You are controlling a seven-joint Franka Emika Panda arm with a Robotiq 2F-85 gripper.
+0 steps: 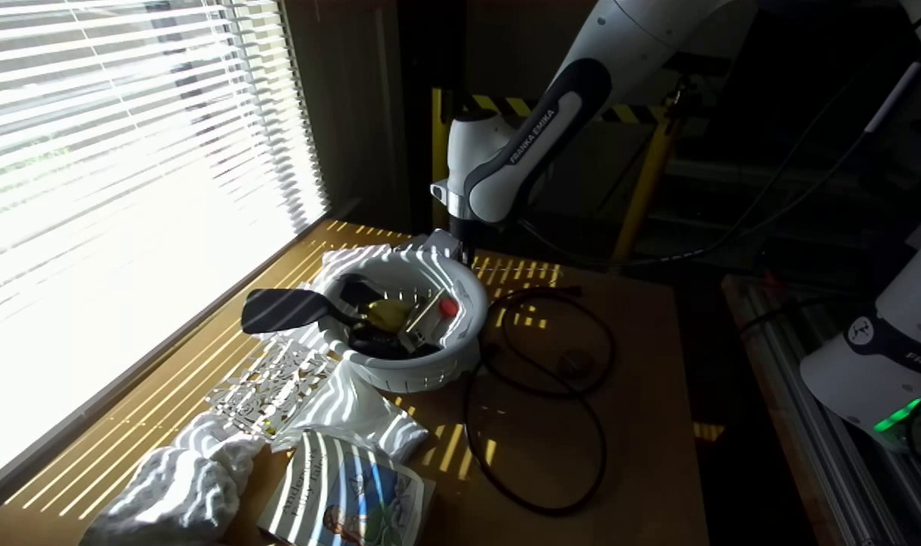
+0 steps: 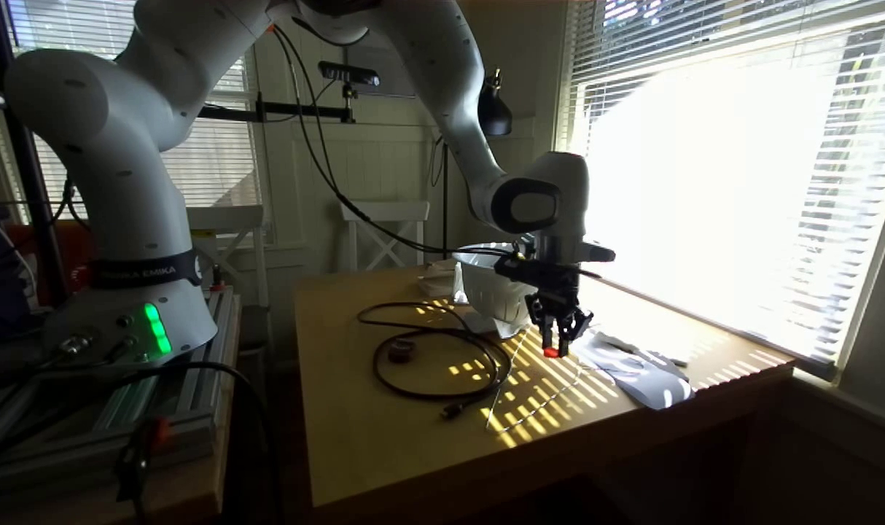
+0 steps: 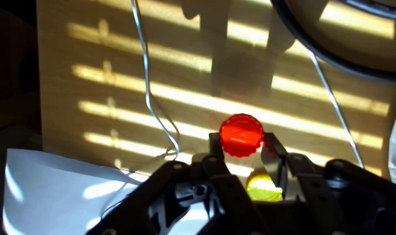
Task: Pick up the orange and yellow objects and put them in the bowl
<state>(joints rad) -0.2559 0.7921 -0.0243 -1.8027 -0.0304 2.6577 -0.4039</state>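
The tool [image 2: 555, 343] pinches a red bottle cap [image 3: 241, 135] near the white bowl [image 2: 490, 292]; a half-hidden yellow thing [image 3: 265, 188] shows close by.

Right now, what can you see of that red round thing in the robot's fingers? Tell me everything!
The red round thing looks like a shiny plastic bottle cap, bright orange-red, with a bumpy edge and a flattish face showing in the wrist view. The gripper is closed on it, one fingertip touching each side. In an exterior view it shows at the fingers' ends, and it seems to hang above the wooden table. Its underside is hidden.
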